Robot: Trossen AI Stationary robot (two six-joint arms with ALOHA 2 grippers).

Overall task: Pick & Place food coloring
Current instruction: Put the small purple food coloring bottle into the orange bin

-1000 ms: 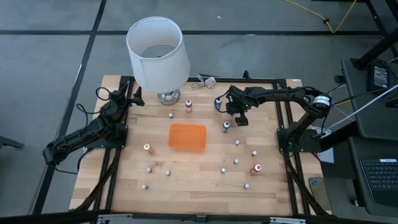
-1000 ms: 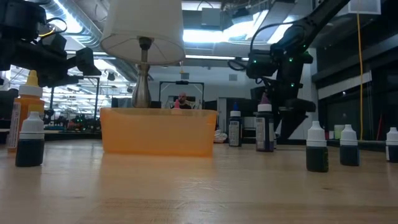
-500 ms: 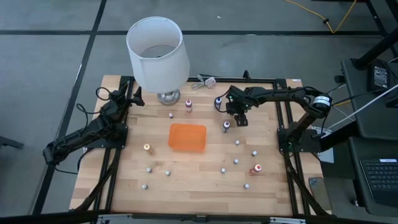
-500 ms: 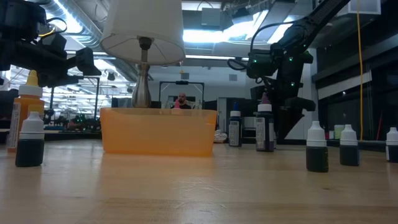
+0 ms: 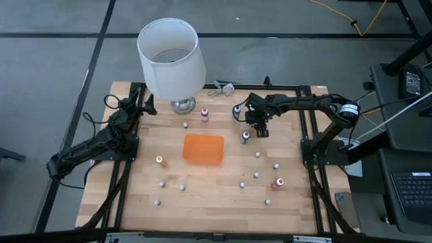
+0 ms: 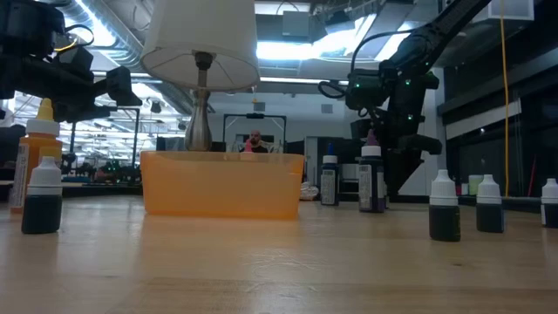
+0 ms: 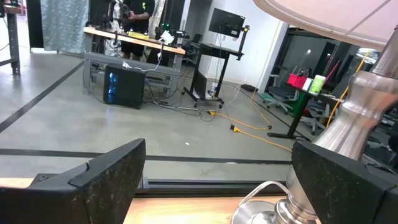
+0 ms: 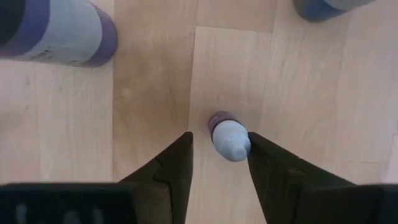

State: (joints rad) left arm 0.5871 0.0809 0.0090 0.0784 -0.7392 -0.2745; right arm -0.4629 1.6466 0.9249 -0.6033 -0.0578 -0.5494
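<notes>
your lamp (image 5: 171, 59) stands at eleven o'clock of the orange tray (image 5: 203, 148) on the tabletop (image 5: 216, 192), bottles scattered around, while your right hand (image 8: 219, 163), fingers partly apart, straddles a purple food coloring bottle (image 8: 228, 135) at two o'clock, right finger touching its cap.

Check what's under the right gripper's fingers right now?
A small purple bottle with a whitish cap stands on the wooden table between the right gripper fingers, which look narrowed around it without clear contact. The bottle's lower body is hidden beneath its cap.

Bottles (image 5: 256, 175) around tray (image 5: 203, 148); lamp (image 5: 171, 57) behind
</notes>
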